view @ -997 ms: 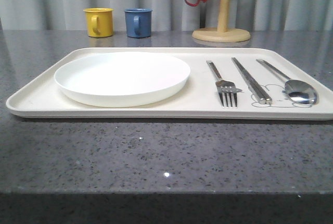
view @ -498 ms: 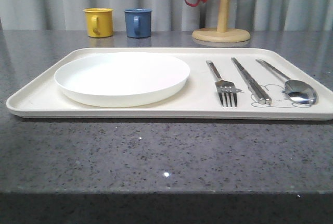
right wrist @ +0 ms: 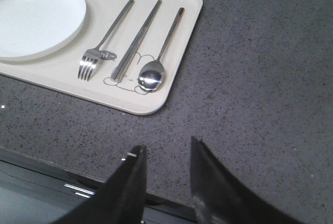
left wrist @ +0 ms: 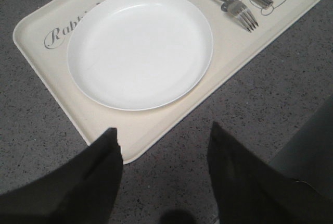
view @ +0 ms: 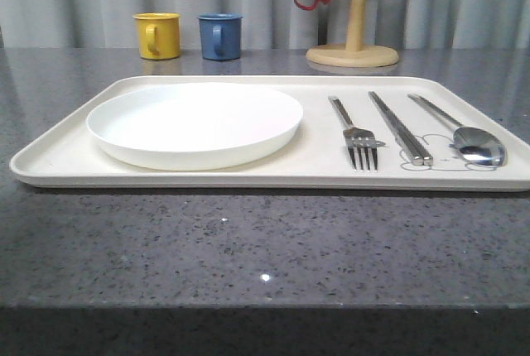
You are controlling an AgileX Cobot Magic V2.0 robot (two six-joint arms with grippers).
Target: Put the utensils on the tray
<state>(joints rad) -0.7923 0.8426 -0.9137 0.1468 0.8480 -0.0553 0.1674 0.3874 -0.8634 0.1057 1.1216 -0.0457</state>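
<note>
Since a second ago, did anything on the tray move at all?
No, nothing visibly moved. The plate, fork, chopsticks and spoon lie on the tray just as before, and the mugs behind stayed put.

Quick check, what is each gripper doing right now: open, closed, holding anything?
Left gripper: open, holding nothing, above the table at the tray's near edge.
Right gripper: open, holding nothing, over the bare table.
</note>
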